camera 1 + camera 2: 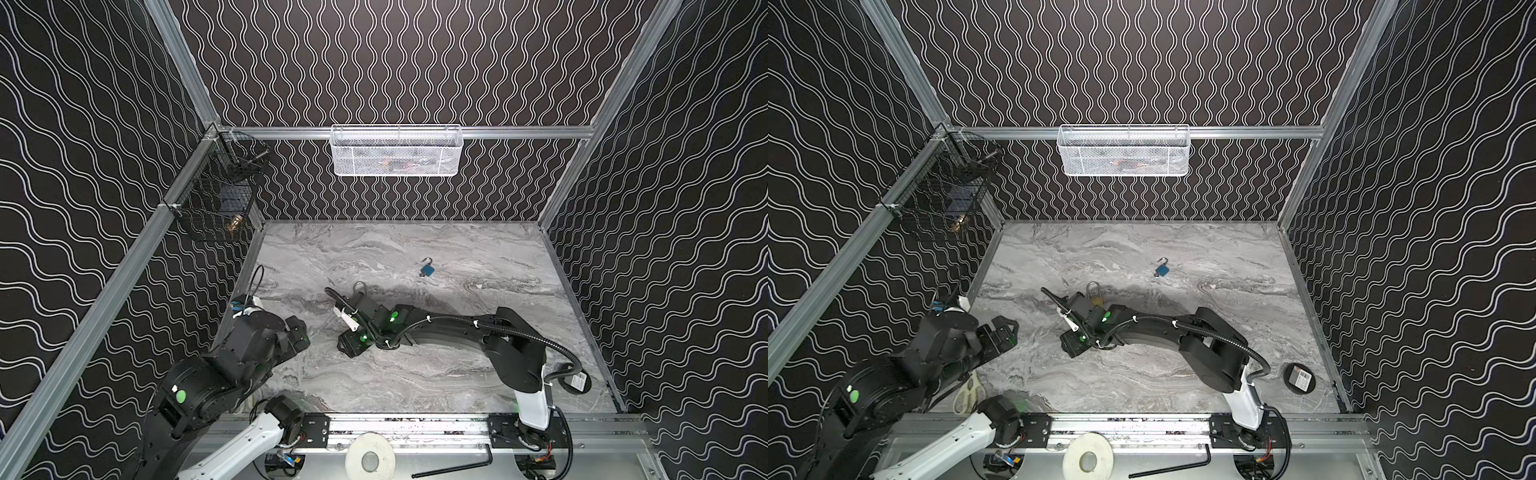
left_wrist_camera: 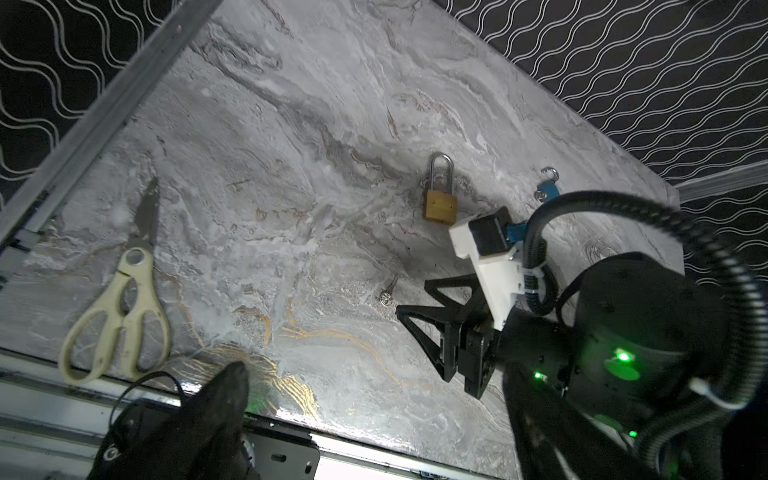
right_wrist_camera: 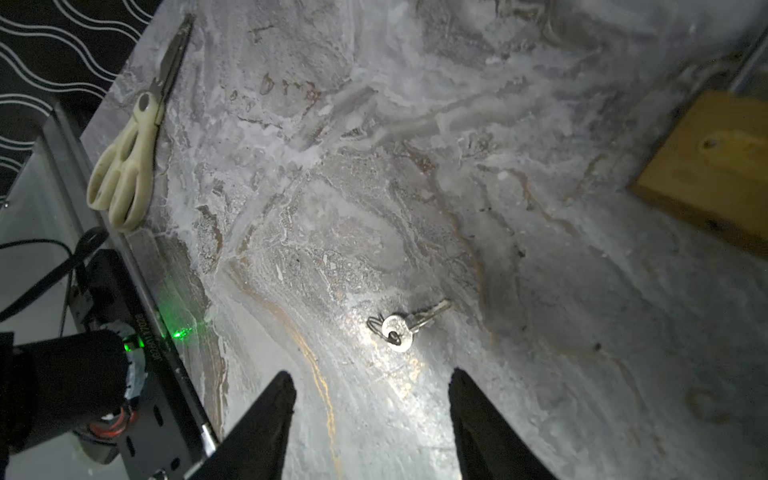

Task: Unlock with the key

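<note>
**Near edge.** Cream-handled kitchen scissors (image 2: 120, 299) lie flat by the front-left corner of the grey marble-pattern surface (image 1: 478, 374). They are not part of the task. The left arm's fingers (image 2: 226, 390) hang above that corner. Both show in the left wrist view. They stand wide and hold nothing.

**Middle, a little toward the left edge.** The small silver metal key on its wire ring (image 3: 405, 328) lies flat on the surface, blade pointing toward the lock. The right arm's fingers (image 3: 266, 424) hover low over it, about half apart and empty. The key sits just past their tips, nearer one tip than the other. No contact is visible in the right wrist view.

**Beyond.** The brass padlock with a long steel shackle (image 2: 440, 199) lies flat near the key, shackle seated and pointing toward the far edge. A small blue padlock (image 1: 427, 269) lies farther back, well apart from both.

**Step in hand (judgement).** Picking up the key; nothing is unlocked yet.

**Next move calls for:**
- Centre the key's round head between the fingers.
- Go down to the surface and pinch. A thin flat key may slide or tip.
- The left fingers will probably have to steady the brass padlock for insertion.
</note>
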Motion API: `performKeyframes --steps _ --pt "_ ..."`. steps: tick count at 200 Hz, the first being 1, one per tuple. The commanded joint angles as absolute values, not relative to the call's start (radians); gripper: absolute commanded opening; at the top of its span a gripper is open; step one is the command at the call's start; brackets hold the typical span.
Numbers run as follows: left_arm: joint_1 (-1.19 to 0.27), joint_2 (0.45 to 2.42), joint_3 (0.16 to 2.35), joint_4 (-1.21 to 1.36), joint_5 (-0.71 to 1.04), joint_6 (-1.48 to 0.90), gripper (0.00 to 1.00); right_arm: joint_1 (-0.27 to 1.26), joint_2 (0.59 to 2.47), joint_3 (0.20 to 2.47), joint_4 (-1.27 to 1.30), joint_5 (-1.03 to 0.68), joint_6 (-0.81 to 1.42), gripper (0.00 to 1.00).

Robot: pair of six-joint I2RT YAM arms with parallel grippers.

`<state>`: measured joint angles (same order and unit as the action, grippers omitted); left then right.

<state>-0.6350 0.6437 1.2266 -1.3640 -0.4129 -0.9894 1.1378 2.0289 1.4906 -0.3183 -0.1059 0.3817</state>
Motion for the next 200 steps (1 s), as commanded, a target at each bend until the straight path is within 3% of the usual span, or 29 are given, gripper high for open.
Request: performKeyframes --steps 1,102,200 --pt "-0.635 0.634 1.262 -1.43 -0.472 -0.938 0.97 1.15 2.096 1.57 -0.442 -0.004 0.555 0.56" --pt "-0.634 0.486 1.071 -1.219 -0.36 -0.902 0.97 1.167 2.33 1.956 -0.789 0.159 0.577 0.5" --pt "-0.634 0.488 1.051 -1.176 -0.338 -0.869 0.97 1.183 2.297 1.873 -0.747 0.104 0.592 0.45"
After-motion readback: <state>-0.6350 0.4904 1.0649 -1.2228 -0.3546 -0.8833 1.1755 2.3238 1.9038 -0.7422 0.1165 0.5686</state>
